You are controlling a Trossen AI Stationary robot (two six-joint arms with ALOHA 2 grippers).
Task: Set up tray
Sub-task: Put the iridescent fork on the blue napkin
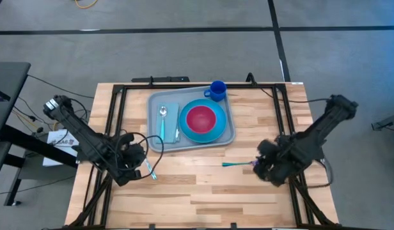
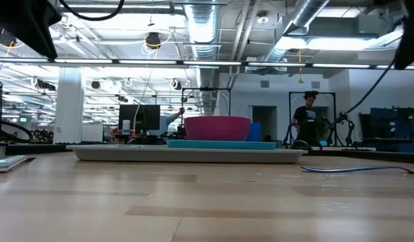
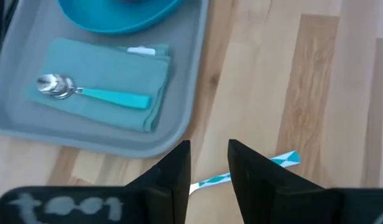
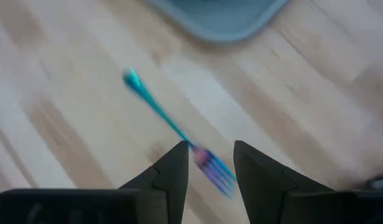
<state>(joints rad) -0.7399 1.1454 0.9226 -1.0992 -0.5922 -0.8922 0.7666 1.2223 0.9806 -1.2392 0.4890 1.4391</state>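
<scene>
The pale grey-blue tray (image 1: pixel 192 142) lies at the table's middle, toward the far edge. It holds a folded teal napkin (image 3: pixel 98 93) with a teal-handled spoon (image 3: pixel 95 93) on it, a round blue plate (image 1: pixel 187 131) with a pink bowl (image 1: pixel 201 119), and a blue cup (image 1: pixel 217 89) in its far right corner. A teal-and-white-handled utensil (image 3: pixel 280 162) lies on the wood near the tray's near left corner; my left gripper (image 3: pixel 209 168) is part open, high above it. A teal fork (image 4: pixel 157 109) lies right of centre; my right gripper (image 4: pixel 209 165) is part open, its fingers high above the tine end.
A black frame (image 1: pixel 120 96) borders the wooden table on the left, right and far sides. Bare wood (image 1: pixel 203 198) stretches across the near half between the arms. In the low view a person (image 2: pixel 306 117) stands far back in the room.
</scene>
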